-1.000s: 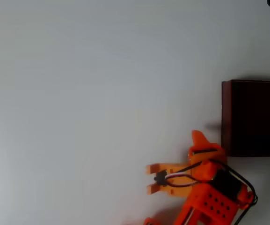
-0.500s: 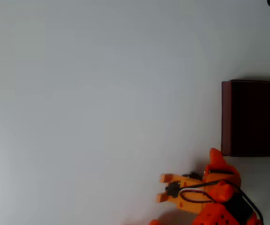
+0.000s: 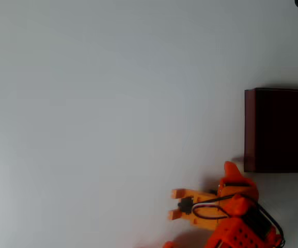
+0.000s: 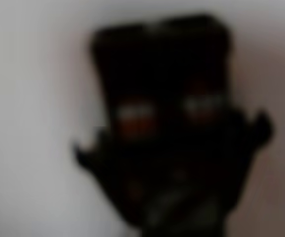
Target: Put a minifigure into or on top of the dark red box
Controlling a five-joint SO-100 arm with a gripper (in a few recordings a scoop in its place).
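In the overhead view the end effector (image 3: pixel 174 204) sits lower than a second ago. Since half a second ago it shifts slightly left and up, nearer the dark red box (image 3: pixel 279 130).

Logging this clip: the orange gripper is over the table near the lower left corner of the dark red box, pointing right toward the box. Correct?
Not quite. In the overhead view the gripper points left, away from the dark red box. It is indeed over the table, near the box's lower left corner.

Overhead view bright, washed-out, soft shadows; wrist view badly out of focus, dark blob.
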